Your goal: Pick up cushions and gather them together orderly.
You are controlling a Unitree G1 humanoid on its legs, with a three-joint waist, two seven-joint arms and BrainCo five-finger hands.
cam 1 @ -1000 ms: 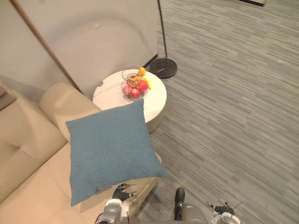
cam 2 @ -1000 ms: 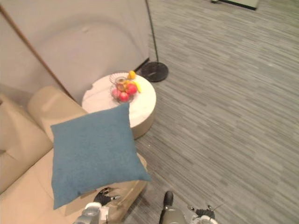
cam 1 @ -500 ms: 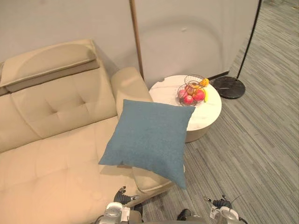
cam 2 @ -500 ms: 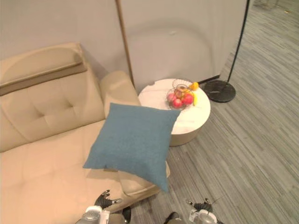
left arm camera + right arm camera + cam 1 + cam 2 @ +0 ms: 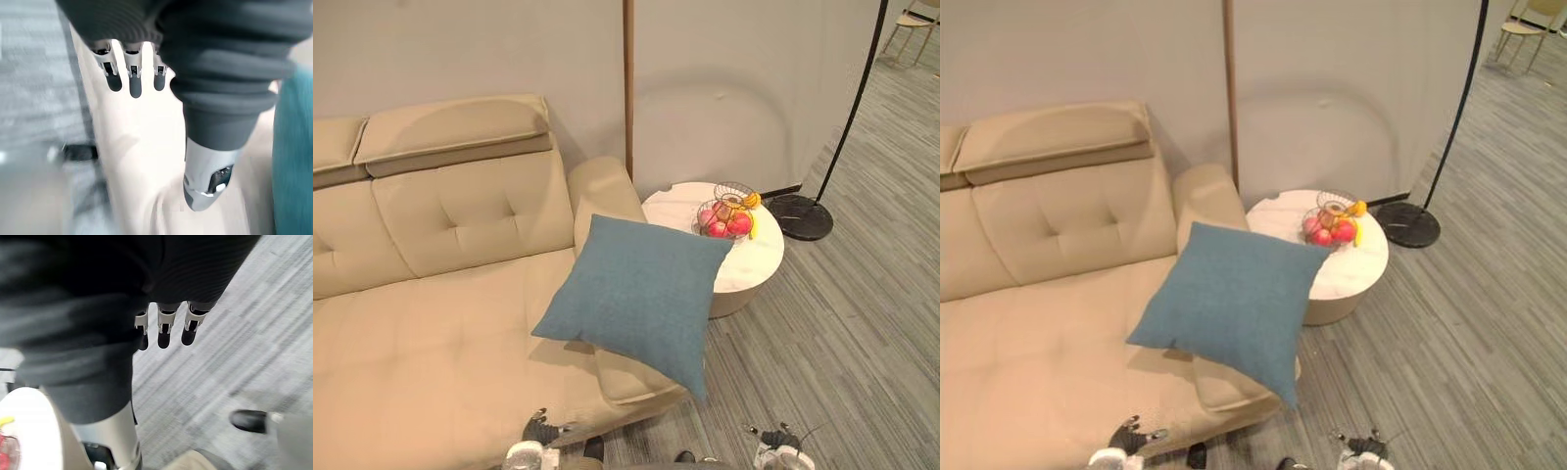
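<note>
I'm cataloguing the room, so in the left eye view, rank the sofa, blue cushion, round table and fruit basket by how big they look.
1. sofa
2. blue cushion
3. round table
4. fruit basket
The blue cushion covers part of the round table, so that pair is less sure.

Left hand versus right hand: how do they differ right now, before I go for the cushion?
The left hand hangs over the front edge of the beige sofa, while the right hand hangs over the grey floor. The left hand's wrist view takes in the blue cushion past the hand; the right hand's takes in the round white table. Both hands have straight fingers and hold nothing.
</note>
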